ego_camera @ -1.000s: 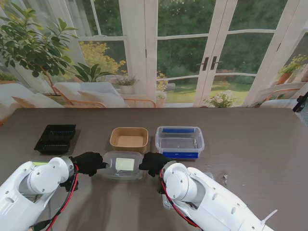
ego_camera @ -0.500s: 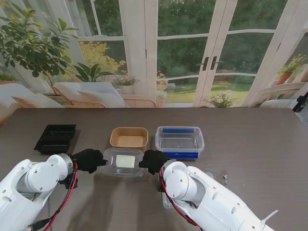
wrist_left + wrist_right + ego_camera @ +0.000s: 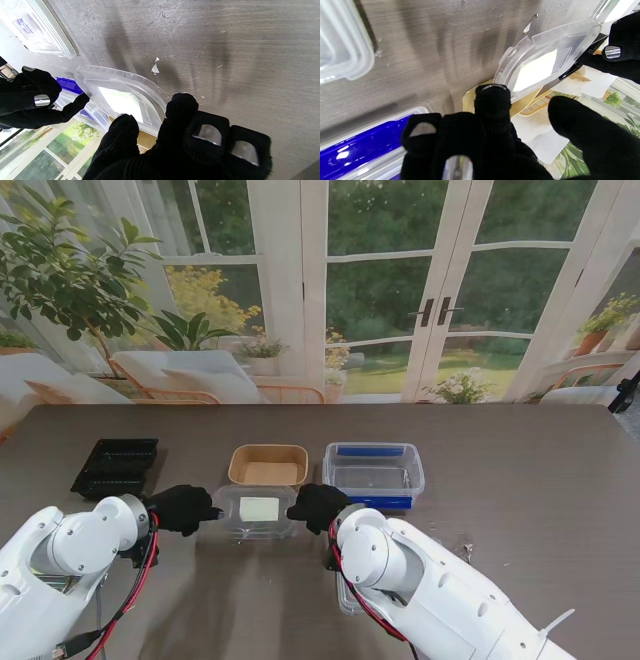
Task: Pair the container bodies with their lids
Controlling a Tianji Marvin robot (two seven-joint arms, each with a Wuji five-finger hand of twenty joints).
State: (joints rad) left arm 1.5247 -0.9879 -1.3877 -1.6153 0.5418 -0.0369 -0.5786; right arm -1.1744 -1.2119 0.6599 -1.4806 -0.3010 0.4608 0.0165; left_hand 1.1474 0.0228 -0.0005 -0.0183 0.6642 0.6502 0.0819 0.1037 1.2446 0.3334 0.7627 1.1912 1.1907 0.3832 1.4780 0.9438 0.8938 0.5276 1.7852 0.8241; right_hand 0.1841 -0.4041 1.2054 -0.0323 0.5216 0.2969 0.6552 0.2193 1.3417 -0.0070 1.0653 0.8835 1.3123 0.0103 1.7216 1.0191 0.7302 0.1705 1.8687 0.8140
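A clear lid (image 3: 258, 512) with a white label hangs just above the table, nearer to me than the brown paper container (image 3: 268, 465). My left hand (image 3: 183, 508) pinches its left edge and my right hand (image 3: 318, 506) pinches its right edge. In the left wrist view the clear lid (image 3: 120, 97) sits between my left hand's (image 3: 175, 145) thumb and fingers. In the right wrist view my right hand (image 3: 482, 140) touches the clear lid (image 3: 545, 57) at its rim, with the brown paper container (image 3: 470, 100) beyond it. A clear container with blue clips (image 3: 373, 473) stands to the right.
A black tray (image 3: 116, 467) lies at the left. Another clear lid (image 3: 345, 592) lies on the table, partly under my right arm, and the same lid (image 3: 340, 50) shows in the right wrist view. Small white scraps (image 3: 155, 67) dot the wood.
Both hands have lifted the clear lid a little higher. In the stand view it now overlaps the brown paper container's near edge.
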